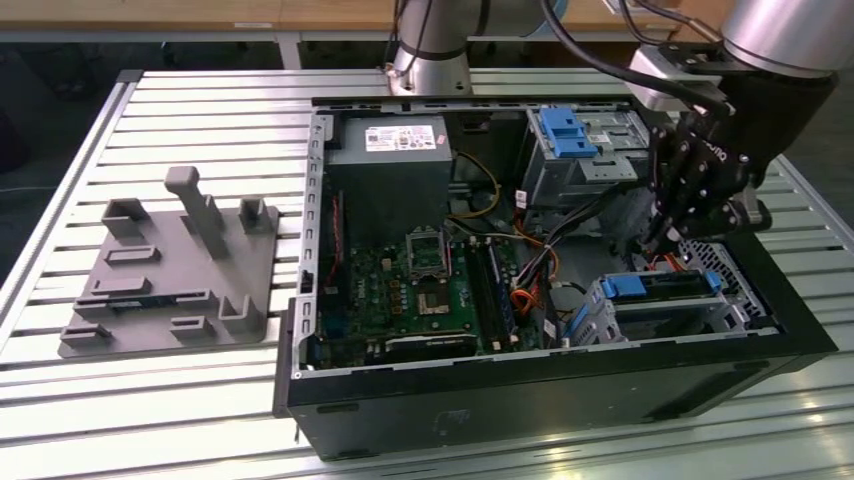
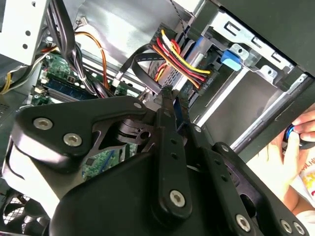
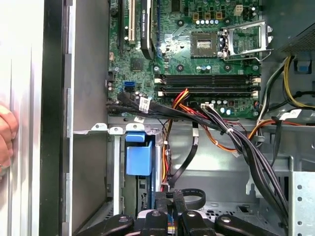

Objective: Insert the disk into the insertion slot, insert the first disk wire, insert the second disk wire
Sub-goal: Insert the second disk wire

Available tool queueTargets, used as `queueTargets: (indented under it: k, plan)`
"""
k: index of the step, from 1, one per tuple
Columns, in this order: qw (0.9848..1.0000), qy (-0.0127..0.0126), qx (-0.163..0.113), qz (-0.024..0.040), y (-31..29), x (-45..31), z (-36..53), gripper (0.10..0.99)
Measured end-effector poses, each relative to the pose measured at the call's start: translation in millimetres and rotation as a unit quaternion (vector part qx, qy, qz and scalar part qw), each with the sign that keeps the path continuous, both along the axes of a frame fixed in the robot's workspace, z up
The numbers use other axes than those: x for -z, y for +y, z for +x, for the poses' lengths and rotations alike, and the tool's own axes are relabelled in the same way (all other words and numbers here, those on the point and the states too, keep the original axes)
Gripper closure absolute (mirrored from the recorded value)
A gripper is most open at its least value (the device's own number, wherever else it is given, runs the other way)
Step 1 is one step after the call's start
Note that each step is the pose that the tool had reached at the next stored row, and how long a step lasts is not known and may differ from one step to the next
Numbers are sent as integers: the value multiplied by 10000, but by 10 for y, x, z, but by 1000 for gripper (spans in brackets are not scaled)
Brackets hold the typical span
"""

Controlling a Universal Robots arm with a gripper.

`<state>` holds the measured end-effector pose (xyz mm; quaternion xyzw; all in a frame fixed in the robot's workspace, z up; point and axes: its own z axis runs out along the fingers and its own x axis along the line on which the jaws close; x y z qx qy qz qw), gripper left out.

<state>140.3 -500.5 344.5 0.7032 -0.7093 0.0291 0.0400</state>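
With my gripper (image 2: pixel 170 98) clenched on a wire plug behind the disk (image 1: pixel 654 287) seated in the insertion slot (image 1: pixel 667 312), I'd press squarely, avoiding neighbouring cables

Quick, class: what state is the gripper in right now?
Gripper: fingers closed together, tips at the wire bundle beside the disk; a wire is pinched between them.

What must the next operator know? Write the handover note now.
Gripper: shut on the end of the black disk wire, low inside the computer case, just above the insertion slot.
Disk: sits in the slot, blue carrier showing.
Done: disk insertion.
Left: the held wire looks not yet plugged in; the other wire's state cannot be told.
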Motion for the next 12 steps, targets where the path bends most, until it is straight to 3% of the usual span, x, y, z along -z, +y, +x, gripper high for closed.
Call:
queueTargets:
  k: [4,12]
  plan:
    - [9999,12,0,-129,0,5,0,890]
    - [9999,13,0,-151,0,15,0,941]
